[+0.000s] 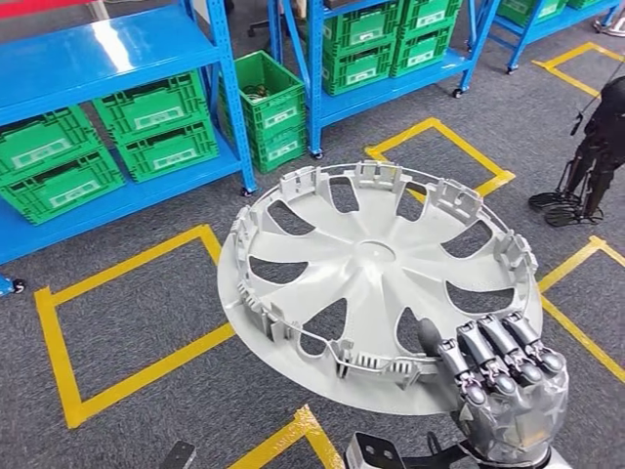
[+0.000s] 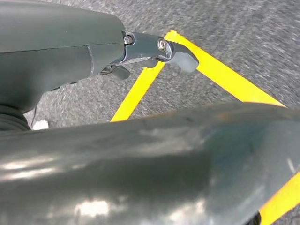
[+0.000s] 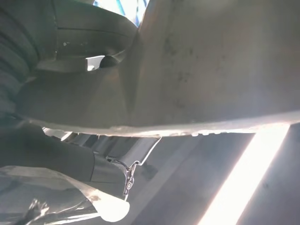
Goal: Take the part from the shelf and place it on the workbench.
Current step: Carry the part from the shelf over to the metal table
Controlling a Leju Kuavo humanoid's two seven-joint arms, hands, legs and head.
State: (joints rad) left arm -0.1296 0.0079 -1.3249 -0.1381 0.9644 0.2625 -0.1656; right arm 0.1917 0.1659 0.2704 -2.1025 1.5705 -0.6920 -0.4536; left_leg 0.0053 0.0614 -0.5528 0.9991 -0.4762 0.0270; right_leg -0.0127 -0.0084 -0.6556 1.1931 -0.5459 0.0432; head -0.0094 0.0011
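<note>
Gripping a silver wheel cover point(image 1: 376, 283) by its near rim, the robot's right hand point(image 1: 509, 386) holds the round part out over grey carpet point(image 1: 133, 293) marked with yellow tape lines point(image 1: 55, 352). The disc lies nearly flat, tilted a little, its ribbed inner side and clip tabs turned upward toward the head camera; being round, it has no long axis to speak of. Silver-grey fingers point(image 1: 490, 357) curl over the rim onto the inner face, and the right wrist view shows the cover's smooth outer face point(image 3: 212, 65) close above that hand. Blue shelving point(image 1: 96, 59) stands beyond the part, stacked with green crates point(image 1: 158, 122); one green crate point(image 1: 269, 107) on the floor between the racks holds some dark items too small to make out. The left hand point(image 2: 155, 49) hangs over carpet and tape with nothing in it, though whether its fingers are spread or curled cannot be told.
</note>
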